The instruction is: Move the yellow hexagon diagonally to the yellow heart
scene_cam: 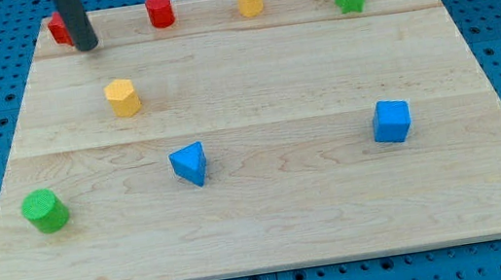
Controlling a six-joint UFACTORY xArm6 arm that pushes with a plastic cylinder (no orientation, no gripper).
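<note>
Nothing looks done: the yellow hexagon (123, 97) sits left of centre, well apart from the yellow heart (250, 0) at the top. There is no hand; my tip (88, 46) rests at upper left, above the hexagon, apart from it.

Single view, high, angled down over board (272, 225).
</note>
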